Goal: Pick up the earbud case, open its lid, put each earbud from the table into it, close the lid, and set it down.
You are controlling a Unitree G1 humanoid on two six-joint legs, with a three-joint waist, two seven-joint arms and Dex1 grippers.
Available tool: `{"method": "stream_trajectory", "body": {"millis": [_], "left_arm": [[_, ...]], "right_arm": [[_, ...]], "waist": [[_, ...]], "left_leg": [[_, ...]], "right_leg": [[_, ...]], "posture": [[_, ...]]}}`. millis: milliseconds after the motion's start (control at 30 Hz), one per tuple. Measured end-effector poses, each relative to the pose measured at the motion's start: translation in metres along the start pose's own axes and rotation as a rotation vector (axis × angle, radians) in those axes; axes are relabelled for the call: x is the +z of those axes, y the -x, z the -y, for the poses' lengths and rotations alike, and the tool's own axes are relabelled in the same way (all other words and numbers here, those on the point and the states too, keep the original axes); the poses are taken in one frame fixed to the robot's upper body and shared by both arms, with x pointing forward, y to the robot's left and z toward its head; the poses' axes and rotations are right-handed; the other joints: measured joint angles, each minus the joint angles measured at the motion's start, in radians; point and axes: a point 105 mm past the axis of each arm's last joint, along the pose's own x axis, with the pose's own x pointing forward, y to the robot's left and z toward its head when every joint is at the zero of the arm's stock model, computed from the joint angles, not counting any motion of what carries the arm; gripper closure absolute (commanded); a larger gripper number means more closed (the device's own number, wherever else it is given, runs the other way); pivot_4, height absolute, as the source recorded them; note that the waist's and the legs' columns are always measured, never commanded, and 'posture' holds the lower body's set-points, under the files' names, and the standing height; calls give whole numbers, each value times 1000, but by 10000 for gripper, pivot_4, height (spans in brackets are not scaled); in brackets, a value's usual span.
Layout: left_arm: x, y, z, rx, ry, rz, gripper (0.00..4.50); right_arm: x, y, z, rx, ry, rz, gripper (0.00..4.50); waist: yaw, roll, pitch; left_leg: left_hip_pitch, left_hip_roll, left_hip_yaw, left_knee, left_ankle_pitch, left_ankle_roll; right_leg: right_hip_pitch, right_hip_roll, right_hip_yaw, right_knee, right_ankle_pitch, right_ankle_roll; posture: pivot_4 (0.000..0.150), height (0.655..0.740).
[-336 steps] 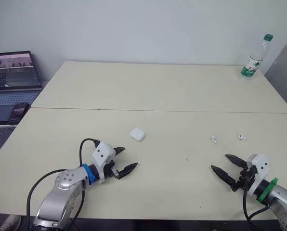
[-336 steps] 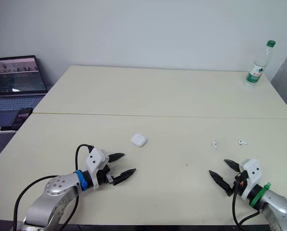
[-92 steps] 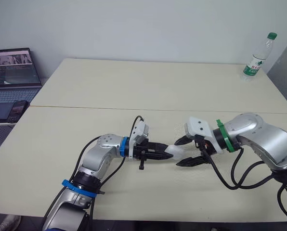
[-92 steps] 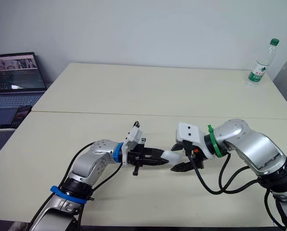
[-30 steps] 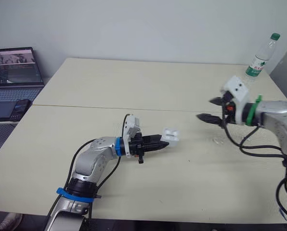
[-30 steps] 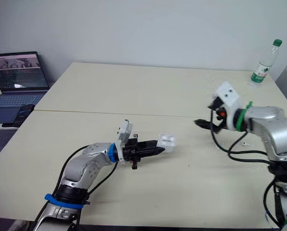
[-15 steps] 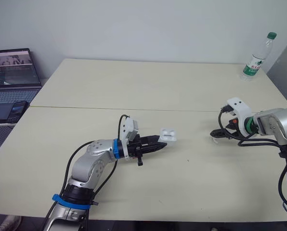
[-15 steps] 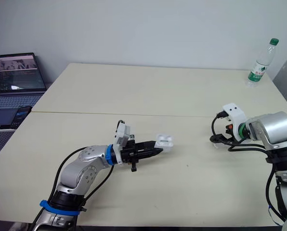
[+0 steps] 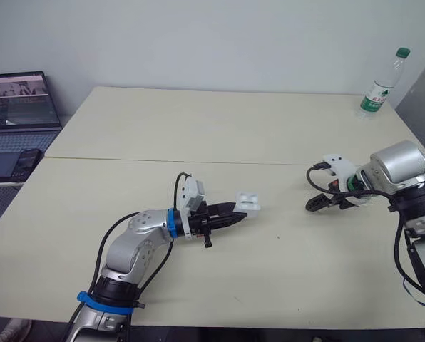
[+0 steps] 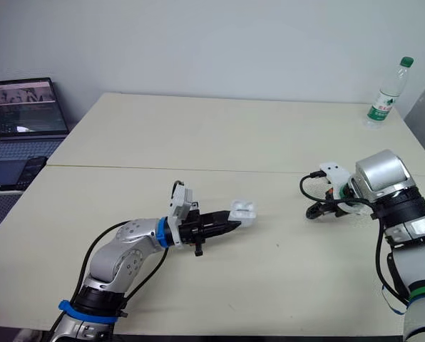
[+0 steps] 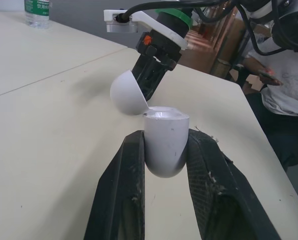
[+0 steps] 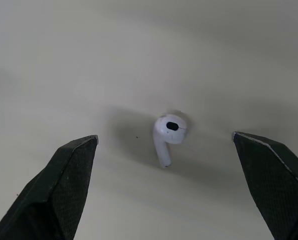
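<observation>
**Right gripper lining up on an earbud**

Head views: the left gripper (image 9: 230, 211) is clamping the case (image 9: 249, 202), lid open, above the table (image 9: 219, 135). The right gripper (image 9: 314, 206) is hovering low, well right of the case.

Left wrist: both fingers are squeezing the case.

Right wrist: the jaws are gaping wide, empty, straddling an earbud (image 12: 166, 131). Centring on it before closing should help.

A second ago that gripper was higher.

Earbud case (image 9: 249, 202) over table (image 9: 234, 128) centre, earbud (image 12: 168, 131) on table at right, bottle (image 9: 380, 83) back right, laptop (image 9: 20, 103) far left
</observation>
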Motion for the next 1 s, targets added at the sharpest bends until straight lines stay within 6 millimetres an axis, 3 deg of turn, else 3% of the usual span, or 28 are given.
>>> {"method": "stream_trajectory", "body": {"millis": [267,333,400,700,1000], "left_arm": [[-4,2,2,26,9,1,36982],[-4,2,2,33,7,2,36982],[-3,2,3,33,2,3,36982],[-2,1,3,34,3,9,36982],[-2,1,3,32,1,11,36982]], "right_arm": [[6,-3,0,-11,20,-2,0],[7,-3,0,-18,31,-3,3543],[7,-4,1,-34,44,-9,8732],[8,-7,-5,-27,72,-18,40888],[9,-6,-19,19,98,-23,40939]], "waist": [[0,0,0],[0,0,0],[0,0,0],[-1,0,0],[0,0,0]], "left_leg": [[0,0,0,0,0,0],[0,0,0,0,0,0],[0,0,0,0,0,0],[0,0,0,0,0,0],[0,0,0,0,0,0]], "right_leg": [[0,0,0,0,0,0],[0,0,0,0,0,0],[0,0,0,0,0,0],[0,0,0,0,0,0],[0,0,0,0,0,0]], "posture": [[1500,7400],[1500,7400],[1500,7400],[1500,7400],[1500,7400]]}}
